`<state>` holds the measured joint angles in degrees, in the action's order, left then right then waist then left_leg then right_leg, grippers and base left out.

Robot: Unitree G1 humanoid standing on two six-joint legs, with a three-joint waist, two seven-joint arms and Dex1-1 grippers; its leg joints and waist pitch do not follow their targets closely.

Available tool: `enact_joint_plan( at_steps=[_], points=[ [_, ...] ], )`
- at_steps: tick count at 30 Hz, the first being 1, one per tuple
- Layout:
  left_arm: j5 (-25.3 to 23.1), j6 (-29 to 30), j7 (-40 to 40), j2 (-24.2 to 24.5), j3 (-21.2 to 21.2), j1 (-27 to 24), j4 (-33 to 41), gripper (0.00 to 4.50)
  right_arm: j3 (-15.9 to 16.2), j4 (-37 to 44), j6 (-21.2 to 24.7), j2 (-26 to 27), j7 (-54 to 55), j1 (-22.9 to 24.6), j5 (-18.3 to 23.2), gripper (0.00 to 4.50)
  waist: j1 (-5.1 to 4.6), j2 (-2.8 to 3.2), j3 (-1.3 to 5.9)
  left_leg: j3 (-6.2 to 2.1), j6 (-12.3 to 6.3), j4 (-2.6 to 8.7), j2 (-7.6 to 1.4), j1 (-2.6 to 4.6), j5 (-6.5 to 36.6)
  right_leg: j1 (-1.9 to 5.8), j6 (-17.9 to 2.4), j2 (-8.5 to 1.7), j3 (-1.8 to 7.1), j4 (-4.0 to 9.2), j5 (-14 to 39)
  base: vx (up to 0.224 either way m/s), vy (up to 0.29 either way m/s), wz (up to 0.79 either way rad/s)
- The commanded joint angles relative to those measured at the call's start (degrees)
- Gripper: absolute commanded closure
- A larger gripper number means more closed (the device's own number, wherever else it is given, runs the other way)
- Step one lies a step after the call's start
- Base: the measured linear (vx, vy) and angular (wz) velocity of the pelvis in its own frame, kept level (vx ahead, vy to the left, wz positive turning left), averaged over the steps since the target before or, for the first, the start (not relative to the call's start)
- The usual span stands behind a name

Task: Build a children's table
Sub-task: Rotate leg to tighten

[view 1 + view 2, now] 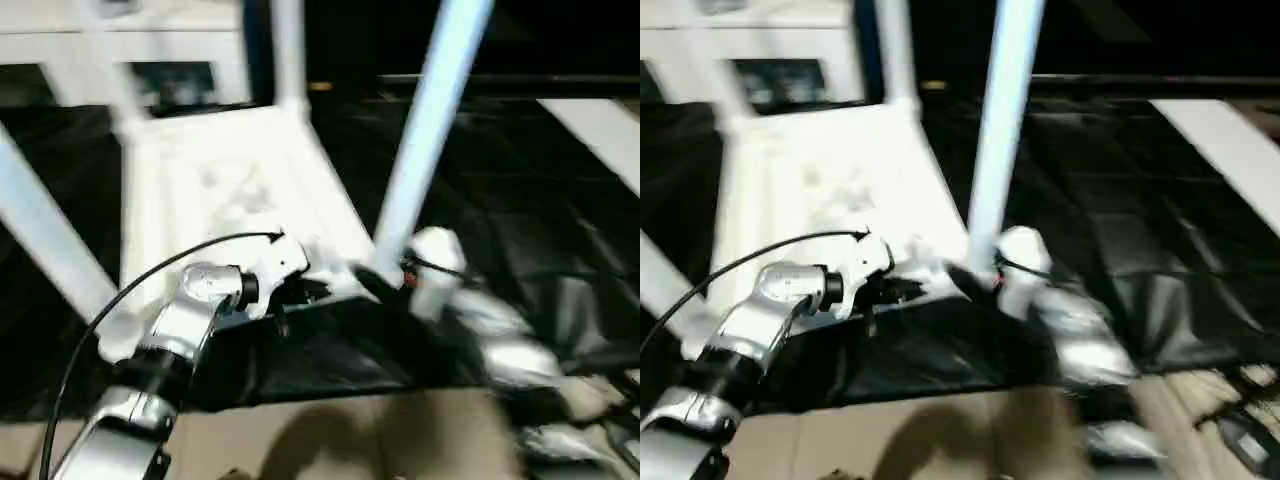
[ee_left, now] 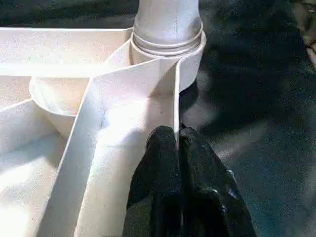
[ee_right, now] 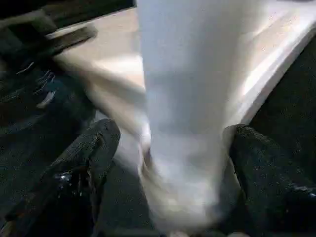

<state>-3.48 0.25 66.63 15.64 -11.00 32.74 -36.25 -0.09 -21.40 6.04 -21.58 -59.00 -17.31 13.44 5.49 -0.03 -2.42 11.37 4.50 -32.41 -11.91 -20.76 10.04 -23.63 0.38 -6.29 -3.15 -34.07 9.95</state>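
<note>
The children's table lies upside down on a black mat, its white ribbed tabletop (image 1: 230,190) facing up. Legs stand in its corner sockets: one at the near right (image 1: 430,130), two at the back (image 1: 288,50) and one leaning at the left (image 1: 40,230). My left gripper (image 2: 177,143) is shut on the tabletop's thin rim wall (image 2: 175,98), close to a socket that holds a leg (image 2: 168,24). My right gripper (image 3: 174,133) is open around the base of the near right leg (image 3: 182,98). Its black fingers (image 3: 94,153) stand on either side of the leg with a gap on each.
A white cabinet (image 1: 120,40) stands behind the table at the back left. A flat white board (image 1: 600,130) lies at the right on the black mat (image 1: 520,200). Tan floor (image 1: 350,430) runs along the near edge, with cables (image 1: 1240,420) at the near right.
</note>
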Motion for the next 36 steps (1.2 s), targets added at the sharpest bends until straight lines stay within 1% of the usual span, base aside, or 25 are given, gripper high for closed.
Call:
enact_joint_plan(
  at_steps=[1, 2, 3, 4, 6, 7, 8, 10, 14, 18, 19, 20, 22, 23, 24, 26, 27, 28, 29, 30, 31, 32, 33, 35, 36],
  points=[
    [1.9, -1.8, 2.2, -0.5, -0.1, 0.8, -1.3, 4.50, -0.4, 3.9, 2.5, -1.2, -3.8, 0.8, 2.4, 0.71, 0.08, -0.63, 3.52, -0.12, -6.11, 2.94, -0.98, -0.03, 11.0, 3.50, -13.6, -1.11, 1.59, 2.97, 3.9, 0.000, 0.000, 0.00],
    [2.1, -2.5, 3.7, 0.0, -0.2, 0.9, -1.9, 4.50, -1.0, 6.0, 4.2, -3.1, -5.4, 2.0, 3.7, 0.71, 0.25, 0.39, 3.46, -0.14, -5.83, 3.00, -1.08, 0.28, 11.8, 3.06, -13.5, -1.27, 1.48, 3.34, 6.5, 0.000, 0.000, 0.00],
    [2.2, -3.0, 4.9, 0.4, -0.4, 1.0, -2.3, 4.50, -1.5, 8.0, 5.6, -4.8, -6.7, 3.2, 4.8, 0.71, 0.11, 0.09, 3.50, -0.02, -5.88, 2.91, -1.08, 0.42, 12.3, 3.11, -13.5, -1.23, 1.51, 3.63, 7.0, 0.000, 0.000, 0.00],
    [2.2, -3.0, 4.9, 0.4, -0.4, 1.0, -2.3, 4.50, -1.5, 8.1, 5.7, -4.9, -6.7, 3.2, 4.9, 0.71, 0.06, -0.09, 3.42, -0.16, -5.61, 2.98, -1.11, 0.12, 12.7, 3.31, -13.4, -1.21, 1.45, 3.59, 7.9, 0.000, 0.000, 0.00],
    [2.5, -4.4, 6.7, 1.1, -0.6, 1.3, -3.3, 4.50, -3.0, 10.9, 7.4, -7.6, -8.1, 5.2, 5.9, 0.71, 0.19, -0.07, 3.45, -0.20, -5.27, 2.92, -1.01, 0.07, 12.7, 3.23, -12.8, -1.38, 1.41, 3.77, 10.4, 0.000, 0.000, 0.00],
    [2.8, -5.2, 7.2, 1.2, -0.5, 1.5, -4.0, 4.50, -4.1, 11.6, 7.3, -8.3, -7.4, 5.9, 5.7, 0.71, 0.26, 0.28, 3.46, -0.20, -5.12, 2.92, -1.06, 0.13, 12.7, 3.17, -12.7, -1.43, 1.44, 3.84, 10.7, 0.000, 0.000, 0.00],
    [2.8, -5.2, 7.2, 1.2, -0.5, 1.5, -4.0, 4.50, -4.1, 11.6, 7.3, -8.3, -7.4, 5.9, 5.7, 0.71, 0.28, 0.04, 3.47, -0.15, -4.98, 2.86, -1.09, 0.19, 12.5, 3.06, -12.5, -1.32, 1.44, 3.85, 10.7, 0.000, 0.000, 0.00],
    [4.2, -6.0, 9.7, 1.3, -0.1, 1.8, -4.8, 4.50, -6.1, 12.8, 8.2, -8.5, -4.1, 6.8, 6.1, 0.71, 0.41, 0.21, 3.51, -0.18, -4.72, 2.87, -0.99, 0.07, 11.6, 3.07, -12.5, -1.40, 1.42, 3.85, 10.5, 0.000, 0.000, 0.00],
    [5.3, -8.7, 11.6, 1.4, 0.1, 1.8, -6.3, 4.50, -7.3, 12.1, 9.4, -6.8, 4.8, 6.5, 3.5, 0.71, 0.40, 0.15, 3.59, -0.17, -4.13, 2.85, -0.82, 0.10, 11.0, 3.03, -12.0, -1.36, 1.31, 3.81, 11.1, 0.000, 0.000, 0.00],
    [5.3, -9.5, 11.8, 1.5, 0.1, 1.6, -6.4, 4.50, -7.1, 11.8, 10.2, -6.1, 7.4, 6.1, 2.7, 0.71, 0.46, 0.39, 3.64, -0.21, -3.86, 2.90, -0.93, 0.10, 11.2, 3.00, -11.5, -1.40, 1.27, 3.75, 11.7, 0.000, 0.000, 0.00],
    [5.4, -10.8, 10.7, 1.5, 0.6, 1.7, -6.8, 4.50, -7.0, 11.6, 10.6, -5.3, 9.1, 5.8, 2.3, 0.71, 0.51, 0.39, 3.66, -0.24, -3.85, 2.84, -0.88, 0.07, 10.9, 3.01, -11.4, -1.40, 1.28, 3.73, 11.3, 0.000, 0.000, 0.00],
    [6.8, -10.3, 11.3, 1.3, 1.7, 1.7, -6.5, 4.50, -7.1, 11.2, 11.0, -4.0, 12.3, 5.3, 1.0, 0.71, 0.43, 0.48, 3.60, -0.21, -3.53, 2.90, -0.81, 0.01, 10.5, 2.95, -11.3, -1.35, 1.28, 3.71, 11.1, 0.000, 0.000, 0.00],
    [10.0, -8.4, 12.2, 1.2, 3.9, 1.3, -5.1, 4.06, -7.2, 10.9, 11.8, -1.9, 17.7, 4.7, -0.8, 0.66, 0.38, 0.45, 3.74, -0.20, -3.17, 2.85, -0.80, 0.12, 10.5, 2.97, -11.4, -1.44, 1.27, 3.60, 10.9, 0.000, 0.000, 0.00],
    [11.3, -7.4, 12.7, 1.2, 4.8, 0.9, -4.2, 3.95, -7.3, 10.9, 12.2, -1.2, 19.7, 4.6, -1.2, 0.50, 0.48, 0.47, 3.68, -0.14, -2.94, 2.81, -0.71, 0.08, 9.9, 2.96, -11.8, -1.47, 1.30, 3.44, 10.4, 0.000, 0.000, 0.00],
    [12.7, -6.3, 11.4, 1.2, 6.1, 0.1, -2.1, 3.93, -7.2, 11.7, 12.8, -0.4, 21.3, 4.7, -1.3, 0.33, 0.67, 0.82, 3.83, -0.13, -2.84, 2.84, -0.91, 0.19, 9.5, 2.92, -13.1, -1.40, 1.26, 3.21, 8.6, 0.000, 0.000, 0.00],
    [14.6, -5.2, 8.0, 1.0, 8.7, -1.3, 0.9, 3.89, -7.2, 14.0, 14.5, 0.9, 23.1, 5.3, -0.2, 0.33, 0.57, 0.85, 3.83, -0.18, -3.26, 2.78, -1.02, 0.04, 9.4, 3.05, -13.7, -1.24, 1.22, 2.79, 5.7, 0.000, 0.000, 0.00],
    [14.6, -5.2, 8.0, 1.0, 8.7, -1.3, 0.9, 3.68, -7.2, 14.0, 14.5, 0.9, 23.1, 5.3, -0.2, 0.14, 0.40, 0.82, 3.77, -0.13, -3.68, 2.79, -0.82, -0.05, 9.8, 3.12, -13.3, -1.14, 1.11, 2.97, 6.2, 0.000, 0.000, 0.00],
    [15.2, -4.2, 3.8, 0.4, 10.6, -2.1, 2.6, 3.57, -7.0, 15.2, 15.1, 1.6, 24.2, 5.8, -0.3, 0.05, 0.41, 0.66, 3.79, -0.13, -3.59, 2.78, -0.88, -0.02, 10.0, 3.18, -13.1, -1.21, 1.11, 2.95, 6.4, 0.000, 0.000, 0.00],
    [13.8, -2.2, -5.9, -0.8, 13.3, -3.1, 4.3, 3.57, -6.6, 16.6, 15.6, 2.6, 26.2, 6.2, -1.1, 0.05, 0.32, 0.67, 3.68, -0.18, -3.56, 2.81, -0.91, -0.11, 10.2, 3.21, -12.9, -1.30, 1.16, 3.06, 6.9, 0.000, 0.000, 0.00],
    [11.8, 0.2, -14.1, -1.7, 15.2, -4.4, 6.5, 3.51, -6.2, 17.6, 15.5, 3.7, 28.6, 6.7, -2.5, 0.00, -0.10, 0.50, 3.65, -0.40, -3.18, 2.87, -1.11, -0.23, 11.2, 3.33, -11.8, -1.46, 1.11, 3.07, 8.1, 0.000, 0.000, 0.00],
    [11.1, 1.0, -16.3, -2.0, 15.7, -4.9, 7.2, 3.38, -6.1, 17.8, 15.4, 4.0, 29.4, 6.8, -3.1, 0.00, -0.26, 0.44, 3.51, -0.32, -3.24, 2.88, -0.83, -0.15, 11.4, 3.14, -11.1, -1.35, 1.06, 3.51, 9.8, 0.000, 0.000, 0.00],
    [9.7, 2.8, -21.0, -2.7, 16.8, -5.8, 8.8, 3.38, -5.9, 18.3, 15.0, 4.6, 31.1, 7.0, -4.2, 0.00, -0.39, 0.51, 3.55, -0.32, -2.94, 2.85, -0.78, -0.12, 11.5, 3.13, -10.4, -1.29, 1.05, 3.53, 10.9, 0.000, 0.000, 0.00],
    [7.9, 4.7, -26.4, -3.7, 17.9, -7.5, 11.6, 3.38, -5.5, 18.8, 14.9, 5.9, 33.7, 7.2, -5.7, 0.00, -0.66, 0.50, 3.41, -0.37, -2.65, 3.05, -0.70, -0.14, 11.8, 3.07, -9.3, -1.21, 1.02, 3.97, 13.4, 0.000, 0.000, 0.00],
    [7.2, 6.0, -29.5, -4.6, 18.8, -9.5, 14.6, 3.38, -5.0, 19.2, 15.1, 7.1, 36.6, 7.5, -7.1, 0.00, -0.79, 0.45, 3.39, -0.45, -2.03, 3.16, -0.80, -0.23, 11.4, 3.02, -8.2, -1.15, 1.09, 4.03, 14.1, 0.000, 0.000, 0.00],
    [7.8, 6.8, -32.6, -6.3, 20.8, -12.3, 18.6, 3.38, -5.1, 19.8, 15.0, 8.9, 38.5, 8.1, -6.8, 0.00, -0.83, 0.36, 3.45, -0.51, -1.99, 3.24, -0.89, -0.32, 11.3, 2.97, -8.1, -1.22, 1.19, 3.96, 14.1, 0.000, 0.000, 0.00]
  ],
)
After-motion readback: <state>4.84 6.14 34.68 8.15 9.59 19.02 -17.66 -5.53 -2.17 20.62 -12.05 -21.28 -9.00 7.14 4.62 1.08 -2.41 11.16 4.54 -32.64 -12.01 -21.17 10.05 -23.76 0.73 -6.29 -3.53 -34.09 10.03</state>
